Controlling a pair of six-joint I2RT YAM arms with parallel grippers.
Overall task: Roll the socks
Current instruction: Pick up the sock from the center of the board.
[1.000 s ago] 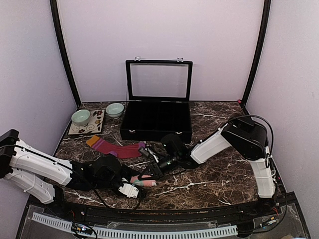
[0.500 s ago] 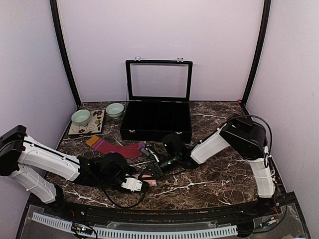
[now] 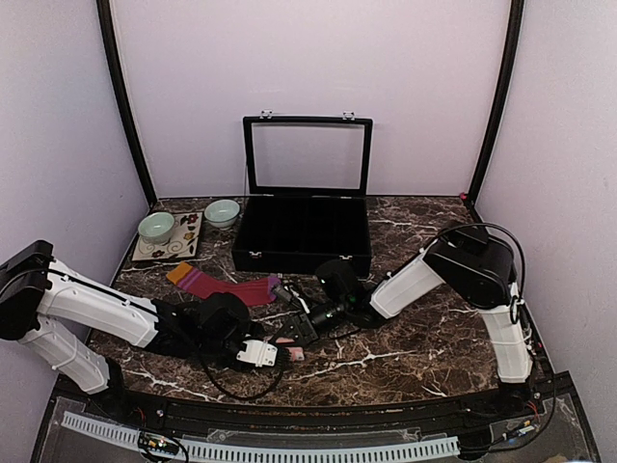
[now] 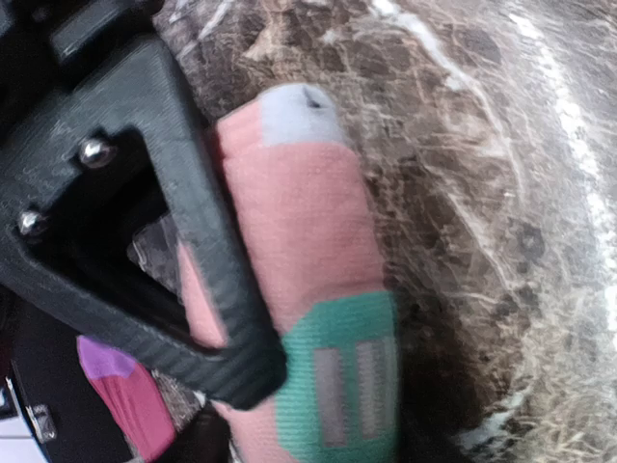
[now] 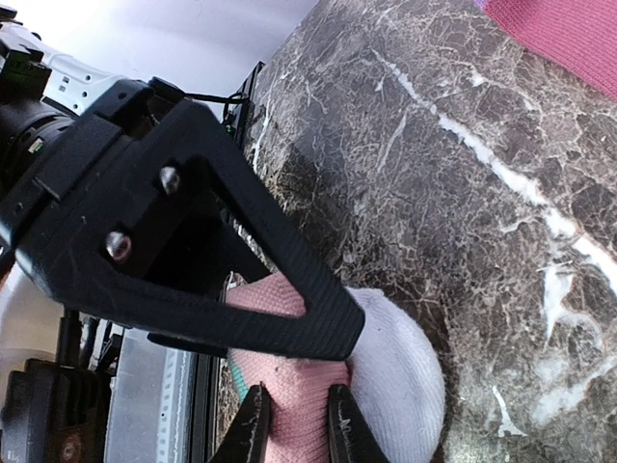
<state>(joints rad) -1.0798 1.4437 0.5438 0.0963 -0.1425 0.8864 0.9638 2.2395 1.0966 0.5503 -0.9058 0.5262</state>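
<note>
Right gripper (image 3: 297, 335) clamped on pink sock (image 4: 308, 251), left gripper (image 3: 258, 352) touching it alongside, its jaws about half open.
</note>
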